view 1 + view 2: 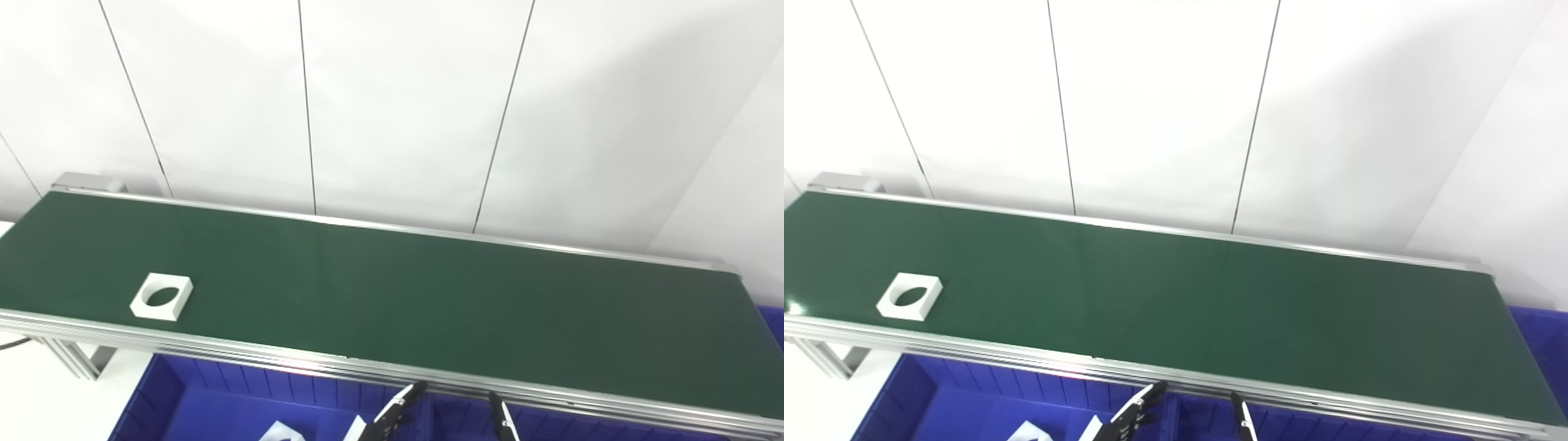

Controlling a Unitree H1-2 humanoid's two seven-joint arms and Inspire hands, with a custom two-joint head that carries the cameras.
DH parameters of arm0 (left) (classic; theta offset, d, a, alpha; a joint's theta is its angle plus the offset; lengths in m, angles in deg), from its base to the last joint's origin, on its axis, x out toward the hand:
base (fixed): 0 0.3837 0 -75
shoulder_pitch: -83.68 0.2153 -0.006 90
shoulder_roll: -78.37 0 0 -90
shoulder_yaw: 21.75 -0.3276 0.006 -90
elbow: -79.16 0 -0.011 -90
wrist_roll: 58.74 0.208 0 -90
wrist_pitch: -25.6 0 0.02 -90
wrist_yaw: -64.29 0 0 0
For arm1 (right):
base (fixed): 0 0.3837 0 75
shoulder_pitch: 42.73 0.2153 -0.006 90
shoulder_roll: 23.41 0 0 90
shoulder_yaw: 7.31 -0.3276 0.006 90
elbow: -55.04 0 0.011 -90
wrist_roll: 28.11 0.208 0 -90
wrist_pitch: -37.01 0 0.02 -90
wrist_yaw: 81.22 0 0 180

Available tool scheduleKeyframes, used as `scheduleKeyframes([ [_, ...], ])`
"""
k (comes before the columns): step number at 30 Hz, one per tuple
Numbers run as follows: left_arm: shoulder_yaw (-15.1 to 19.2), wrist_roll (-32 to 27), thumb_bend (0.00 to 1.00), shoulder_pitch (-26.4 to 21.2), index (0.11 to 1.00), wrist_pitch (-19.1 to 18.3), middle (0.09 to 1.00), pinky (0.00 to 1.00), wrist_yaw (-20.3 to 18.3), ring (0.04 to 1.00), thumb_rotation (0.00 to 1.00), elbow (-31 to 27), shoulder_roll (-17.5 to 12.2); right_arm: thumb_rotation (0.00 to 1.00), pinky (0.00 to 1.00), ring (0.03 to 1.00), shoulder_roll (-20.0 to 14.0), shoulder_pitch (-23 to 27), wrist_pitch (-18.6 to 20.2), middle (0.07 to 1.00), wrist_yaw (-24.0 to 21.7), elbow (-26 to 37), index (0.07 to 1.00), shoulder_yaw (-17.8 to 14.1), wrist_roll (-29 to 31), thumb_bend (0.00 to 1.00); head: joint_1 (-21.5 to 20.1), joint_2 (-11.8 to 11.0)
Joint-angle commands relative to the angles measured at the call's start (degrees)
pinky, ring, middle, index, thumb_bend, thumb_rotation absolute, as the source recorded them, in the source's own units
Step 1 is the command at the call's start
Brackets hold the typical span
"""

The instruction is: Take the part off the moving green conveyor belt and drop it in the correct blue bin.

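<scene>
You are at the waiting step: the white square part (161,296), with its round hole, lies near the left end of the green conveyor belt (429,294), well apart from the fingertips (404,398) at the bottom edge. The fingertips are holding nothing. Next, time your reach over the green conveyor belt. No writing shows
</scene>
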Motion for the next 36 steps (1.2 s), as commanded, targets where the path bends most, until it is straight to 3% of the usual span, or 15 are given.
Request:
scheduleKeyframes([
  [1, -1.18, 0.22, 0.9, -1.13, 0.894, 2.03, 0.932, 0.84, 2.27, 0.919, 0.78, -0.89, -0.81, 1.0, 1.0, 0.991, -0.06, 0.32, -2.69, 0.994, 0.96, 1.18, 0.996, 0.29, -0.21, 0.95, 0.01, 0.04],
  [15, -3.82, -0.43, 0.93, -1.27, 0.896, 2.03, 0.933, 0.85, 4.53, 0.924, 0.76, -2.66, -2.16, 1.0, 1.0, 0.997, -0.1, 0.12, -2.69, 1.0, 0.66, 1.51, 1.0, 0.61, 0.49, 0.97, 0.73, 0.68],
  [20, -4.13, -1.37, 0.94, -1.01, 0.901, 2.03, 0.94, 0.87, 2.9, 0.942, 0.73, -9.5, -2.99, 1.0, 1.0, 0.998, 0.07, 0.29, -2.69, 0.998, 0.44, 1.44, 1.0, 0.55, 0.57, 0.97, 1.48, 0.45],
  [23, -3.69, -2.05, 0.99, -1.21, 0.905, 2.03, 0.939, 0.87, 1.34, 0.945, 0.72, -16.54, -3.54, 1.0, 1.0, 1.0, 0.03, 0.6, -2.69, 0.998, 0.63, 1.28, 1.0, 0.75, 0.29, 0.96, 1.93, 0.27],
  [26, -3.34, -1.59, 0.96, -2.66, 0.889, 2.03, 0.908, 0.85, 1.17, 0.914, 0.57, -21.66, -4.02, 1.0, 1.0, 0.999, 0.07, 1.07, -2.69, 0.999, 0.53, 1.04, 1.0, 0.86, 0.46, 0.94, 2.4, 0.33],
  [30, -1.6, -1.53, 0.98, -4.9, 0.887, 1.99, 0.908, 0.87, -2.17, 0.91, 0.49, -26.73, -5.59, 1.0, 1.0, 1.0, 0.32, 1.33, -2.69, 0.999, 0.57, 0.72, 1.0, 0.83, 0.6, 0.95, 2.63, 0.23],
  [36, 2.64, 1.93, 0.99, -8.24, 0.881, 2.02, 0.879, 0.78, -2.95, 0.861, 0.42, -30.17, -6.74, 1.0, 1.0, 1.0, 0.5, 1.71, -2.69, 0.999, 1.03, 0.54, 1.0, 1.01, 0.43, 0.94, 2.98, 0.19],
])
